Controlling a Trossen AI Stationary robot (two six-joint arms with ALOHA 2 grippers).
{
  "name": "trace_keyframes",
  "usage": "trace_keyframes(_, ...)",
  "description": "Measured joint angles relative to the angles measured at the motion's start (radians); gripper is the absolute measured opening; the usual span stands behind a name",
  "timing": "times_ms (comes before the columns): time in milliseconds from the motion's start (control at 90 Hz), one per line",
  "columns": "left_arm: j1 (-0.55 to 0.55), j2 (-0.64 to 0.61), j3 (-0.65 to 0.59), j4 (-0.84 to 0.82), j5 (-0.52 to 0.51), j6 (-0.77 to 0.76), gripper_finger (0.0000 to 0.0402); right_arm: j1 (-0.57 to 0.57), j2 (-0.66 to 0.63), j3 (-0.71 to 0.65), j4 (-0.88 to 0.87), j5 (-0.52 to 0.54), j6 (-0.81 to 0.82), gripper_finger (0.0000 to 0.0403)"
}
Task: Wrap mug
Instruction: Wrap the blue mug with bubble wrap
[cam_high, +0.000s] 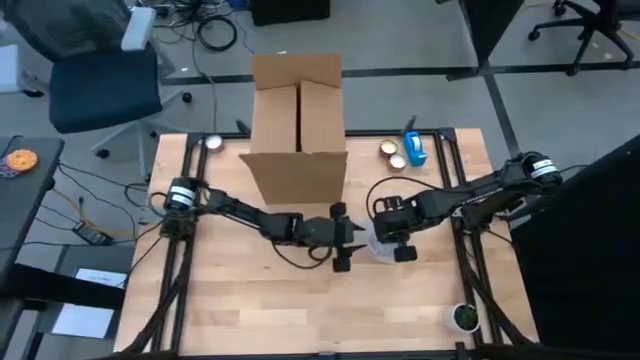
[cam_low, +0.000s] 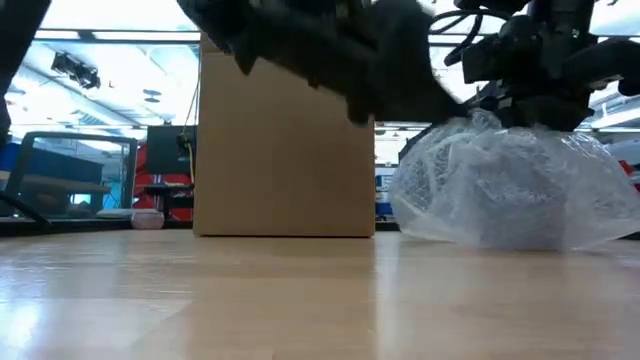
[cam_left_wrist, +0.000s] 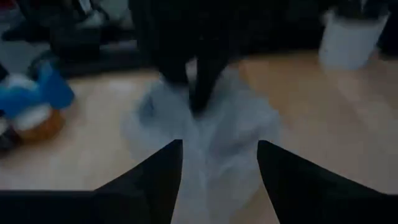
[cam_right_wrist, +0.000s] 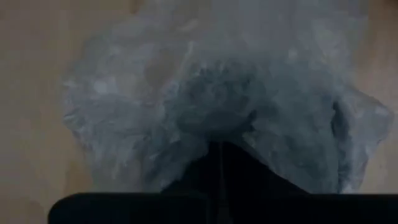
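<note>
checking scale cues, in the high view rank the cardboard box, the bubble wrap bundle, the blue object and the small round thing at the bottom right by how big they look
1. cardboard box
2. bubble wrap bundle, partly hidden under the right gripper
3. and 4. blue object and small round thing: too alike to rank

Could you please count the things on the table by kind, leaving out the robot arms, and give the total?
Box: 1
Bubble wrap bundle: 1
Blue item: 1
Small round items near the blue item: 2
Small round item at the table's far left corner: 1
Round item at the near right corner: 1
Total: 7
</note>
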Motion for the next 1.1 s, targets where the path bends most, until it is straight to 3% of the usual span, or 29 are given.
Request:
trace_keyframes(333, 0.037, 0.002, -0.002, 0.037, 0.022, -0.002, 0.0179, 0.060, 0.006, 0.002, 0.098, -0.011, -0.103, 0.0000)
trace_keyframes(522, 0.018, -0.004, 0.001, 0.034, 0.171, -0.044, 0.0111, 0.101, 0.007, 0.002, 0.119, -0.015, -0.167, 0.0000)
trace_keyframes(756, -0.033, -0.002, 0.003, -0.002, 0.328, -0.127, 0.0008, 0.135, 0.007, 0.002, 0.119, -0.080, -0.381, 0.0000)
trace_keyframes(856, -0.058, -0.002, 0.011, -0.006, 0.370, -0.150, 0.0008, 0.141, 0.007, 0.002, 0.119, -0.082, -0.430, 0.0000)
trace_keyframes(1100, -0.071, -0.002, 0.018, -0.004, 0.364, -0.151, 0.0003, 0.153, 0.007, 0.050, 0.074, -0.082, -0.420, 0.0000)
